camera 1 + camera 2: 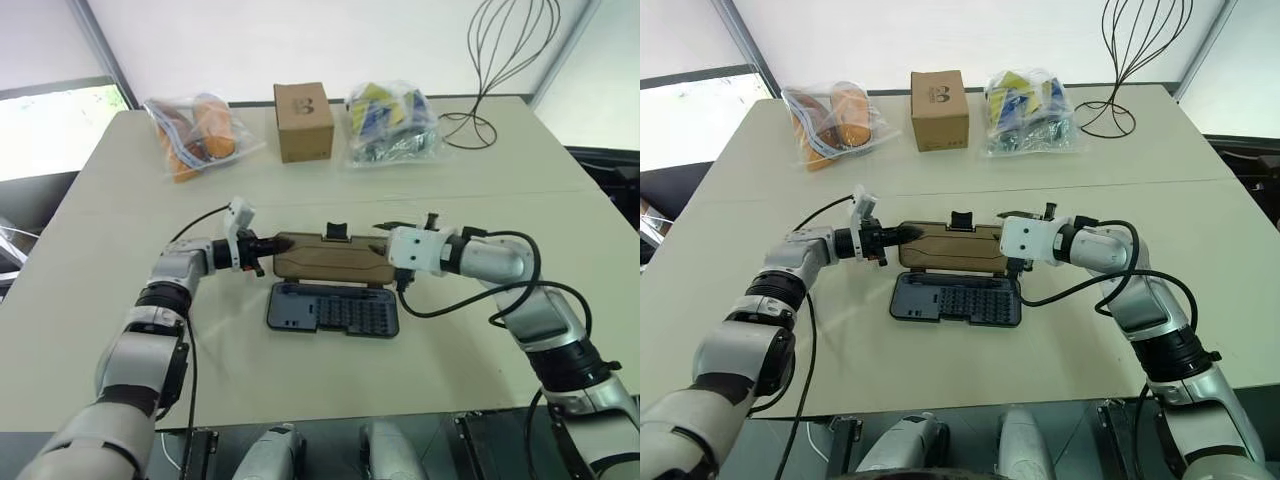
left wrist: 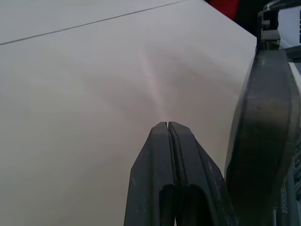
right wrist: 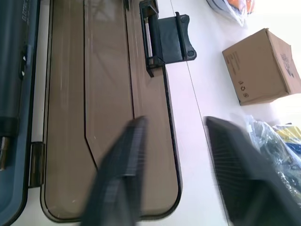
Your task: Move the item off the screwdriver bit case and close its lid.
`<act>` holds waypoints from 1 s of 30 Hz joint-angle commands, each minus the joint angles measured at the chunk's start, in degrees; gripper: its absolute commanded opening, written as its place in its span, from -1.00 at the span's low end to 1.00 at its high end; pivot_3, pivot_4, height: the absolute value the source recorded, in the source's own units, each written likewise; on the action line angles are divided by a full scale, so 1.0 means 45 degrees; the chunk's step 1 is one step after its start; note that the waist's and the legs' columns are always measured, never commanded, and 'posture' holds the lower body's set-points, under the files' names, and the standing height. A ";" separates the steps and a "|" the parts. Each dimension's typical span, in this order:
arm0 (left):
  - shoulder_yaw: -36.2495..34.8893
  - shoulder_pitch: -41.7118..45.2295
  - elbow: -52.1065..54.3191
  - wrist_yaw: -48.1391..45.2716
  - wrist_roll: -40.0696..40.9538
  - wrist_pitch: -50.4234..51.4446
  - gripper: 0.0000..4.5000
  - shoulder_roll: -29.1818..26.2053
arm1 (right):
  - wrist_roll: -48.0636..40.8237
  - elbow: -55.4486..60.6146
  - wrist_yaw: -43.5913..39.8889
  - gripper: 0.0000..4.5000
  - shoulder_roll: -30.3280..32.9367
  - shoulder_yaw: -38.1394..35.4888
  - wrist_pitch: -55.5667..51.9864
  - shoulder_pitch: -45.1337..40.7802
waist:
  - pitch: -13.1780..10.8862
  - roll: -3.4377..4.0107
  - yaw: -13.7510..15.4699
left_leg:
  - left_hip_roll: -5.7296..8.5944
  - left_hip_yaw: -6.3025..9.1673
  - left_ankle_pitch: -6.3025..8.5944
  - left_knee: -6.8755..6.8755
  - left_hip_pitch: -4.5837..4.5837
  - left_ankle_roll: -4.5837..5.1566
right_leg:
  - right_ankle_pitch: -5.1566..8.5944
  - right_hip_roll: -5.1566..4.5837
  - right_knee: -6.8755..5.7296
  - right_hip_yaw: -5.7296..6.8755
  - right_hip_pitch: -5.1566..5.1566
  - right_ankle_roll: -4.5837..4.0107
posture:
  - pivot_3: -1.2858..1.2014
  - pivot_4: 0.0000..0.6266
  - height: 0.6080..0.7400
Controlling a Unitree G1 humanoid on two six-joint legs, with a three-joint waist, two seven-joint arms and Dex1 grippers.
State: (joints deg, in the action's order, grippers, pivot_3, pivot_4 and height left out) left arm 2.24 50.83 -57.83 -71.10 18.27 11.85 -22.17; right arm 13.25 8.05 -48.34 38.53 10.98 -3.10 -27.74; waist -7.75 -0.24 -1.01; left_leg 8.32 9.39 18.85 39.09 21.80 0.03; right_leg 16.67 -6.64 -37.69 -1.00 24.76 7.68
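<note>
We find screwdriver bit case open near counter centre, lid tilted up, nothing on it. Left end effector pinched empty at lid's left end; right end effector spread, empty, astride far lid edge, we judge for lifting.

A lab-like test room: a plain beige table holding bagged sample items and a cardboard box.

Silver-grey arms, white wrists, black cables, seemingly ribbed black gripper fingers.
</note>
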 commanded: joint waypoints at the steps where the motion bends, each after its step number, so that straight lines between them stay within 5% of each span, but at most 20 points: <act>1: -0.0431 0.0345 0.0049 -0.0198 -0.0114 -0.0271 -1.00 0.0035 | -0.0249 0.0961 -0.0015 0.83 0.0254 -0.0405 0.0024 -0.0229 | 0.0001 -0.0001 -0.0003 | 0.0004 0.0000 0.0000 0.0005 0.0019 0.0000 | 0.0000 -0.0005 -0.0031 0.0001 0.0023 0.0000 | 0.03 -0.52 1.00; 2: -0.0473 0.0306 0.0116 -0.0232 -0.0146 -0.0254 -1.00 0.0044 | -0.0500 0.1301 -0.0087 0.99 0.0313 -0.0680 -0.0320 -0.0274 | 0.0000 -0.0001 0.0004 | 0.0014 0.0001 0.0000 0.0010 0.0034 0.0000 | 0.0000 -0.0016 -0.0070 0.0001 0.0050 0.0000 | 0.03 -0.52 1.00; 4: -0.0576 0.0234 0.0422 -0.0384 -0.0097 -0.0113 -1.00 0.0007 | -0.2393 0.2402 -0.0693 0.99 0.0374 -0.1997 -0.3083 -0.0623 | 0.0000 -0.0001 0.0007 | 0.0021 0.0002 0.0000 0.0023 0.0093 0.0000 | 0.0000 -0.0022 -0.0086 0.0001 0.0099 0.0000 | 0.03 -0.52 1.00; 8: -0.0592 -0.0155 0.2481 -0.1592 0.0558 0.1551 -1.00 -0.0375 | -0.8380 0.4022 -0.2002 0.99 0.1285 -0.6074 -1.0747 -0.1505 | -0.0005 -0.0006 0.0072 | 0.0031 0.0037 0.0001 0.0074 0.0173 0.0003 | -0.0002 -0.0037 -0.0097 0.0017 0.0133 -0.0002 | 0.03 -0.52 1.00; 12: 0.0718 -0.2020 0.7438 -0.3563 0.1293 0.4342 -1.00 -0.1762 | -0.9462 0.4284 -0.1136 0.99 0.1513 -0.7284 -1.2020 -0.1277 | 0.0003 -0.0015 -0.0031 | 0.0019 0.0059 0.0002 0.0029 0.0151 0.0005 | -0.0002 -0.0037 -0.0093 0.0017 0.0112 -0.0003 | 0.03 -0.52 1.00; 18: 0.2288 -0.4354 1.1839 -0.4746 0.1463 0.5025 -1.00 -0.4301 | -1.0029 0.5122 -0.0491 0.99 0.1675 -0.6301 -1.2135 -0.0266 | -0.0004 0.0012 -0.0099 | 0.0009 0.0022 0.0001 0.0029 0.0139 0.0004 | -0.0002 -0.0036 -0.0095 -0.0009 0.0122 -0.0003 | 0.03 -0.52 1.00; 25: -0.1322 0.0358 0.7446 -0.1042 0.3130 0.6176 -1.00 -0.2025 | -0.9957 0.7147 -0.0075 0.99 0.1566 -0.3025 -1.1669 0.1496 | -0.0020 -0.0034 0.0496 | 0.0035 0.0096 0.0006 0.0206 0.0193 0.0014 | -0.0002 -0.0020 -0.0093 0.0028 0.0059 -0.0002 | 0.03 -0.52 1.00; 27: -0.1352 0.1046 0.6385 -0.0436 0.2585 0.5185 -1.00 -0.1366 | -0.9821 0.7499 0.0181 0.99 0.1185 -0.1813 -1.1459 0.1666 | -0.0017 -0.0034 0.0365 | 0.0052 0.0080 0.0015 0.0211 0.0190 0.0030 | -0.0003 -0.0040 -0.0096 0.0025 0.0056 -0.0001 | 0.03 -0.52 1.00; 30: -0.0172 0.1439 0.3948 0.0336 0.0360 0.1693 -1.00 -0.0344 | -0.8395 0.7708 0.0151 0.62 0.1478 0.0313 -0.9980 0.2467 | -0.0001 -0.0018 0.0341 | 0.0057 0.0047 0.0033 0.0197 0.0131 0.0058 | -0.0003 -0.0058 -0.0099 0.0023 0.0019 0.0000 | 0.03 -0.52 1.00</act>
State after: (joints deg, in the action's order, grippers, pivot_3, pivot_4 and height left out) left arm -0.92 58.58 -34.74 -71.56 24.65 26.62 -24.70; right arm -27.56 41.04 -47.61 44.24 9.39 -51.98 -17.68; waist -7.76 -0.32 0.52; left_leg 8.58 9.60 19.00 39.97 22.37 0.30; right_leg 16.66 -6.89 -38.11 -0.88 24.83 7.69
